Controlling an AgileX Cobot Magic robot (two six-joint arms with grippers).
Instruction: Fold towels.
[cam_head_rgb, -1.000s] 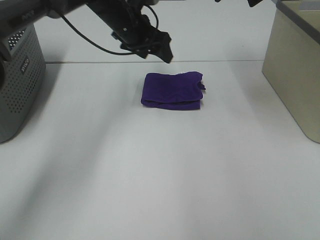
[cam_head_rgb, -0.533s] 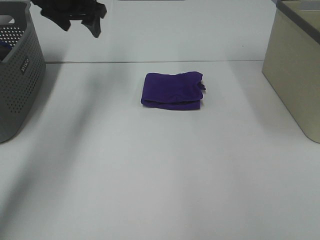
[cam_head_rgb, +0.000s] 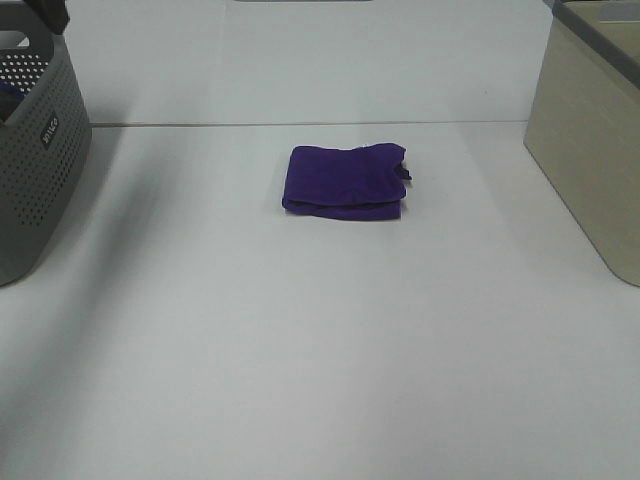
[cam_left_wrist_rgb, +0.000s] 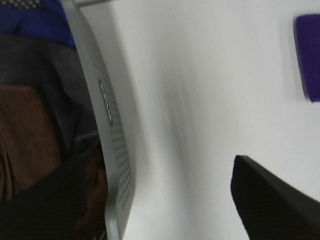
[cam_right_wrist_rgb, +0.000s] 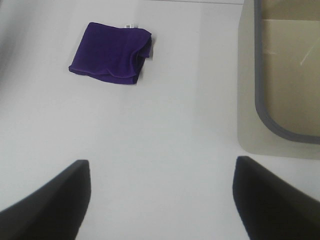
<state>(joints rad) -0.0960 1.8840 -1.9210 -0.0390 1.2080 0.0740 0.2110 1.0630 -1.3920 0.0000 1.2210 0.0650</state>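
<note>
The deep purple towel (cam_head_rgb: 345, 182) lies folded into a small rectangle at the middle of the white table, and nothing holds it. It also shows in the right wrist view (cam_right_wrist_rgb: 111, 51), with a small white tag (cam_right_wrist_rgb: 129, 25) at one corner, and as a sliver in the left wrist view (cam_left_wrist_rgb: 307, 55). My left gripper (cam_left_wrist_rgb: 165, 210) is open and empty, high over the rim of the grey basket and far from the towel. Only a dark bit of it (cam_head_rgb: 50, 12) shows in the exterior view. My right gripper (cam_right_wrist_rgb: 160, 200) is open and empty, well above the table and away from the towel.
A grey perforated basket (cam_head_rgb: 40, 150) stands at the left edge, holding blue, dark and brown cloths (cam_left_wrist_rgb: 35, 115). A beige bin (cam_head_rgb: 590, 130) stands at the right edge; its inside (cam_right_wrist_rgb: 287, 70) looks empty. White table (cam_head_rgb: 320, 350) lies all around the towel.
My left arm has swung from just behind the towel to the far left, over the basket, and has almost left the exterior view. The towel has not moved.
</note>
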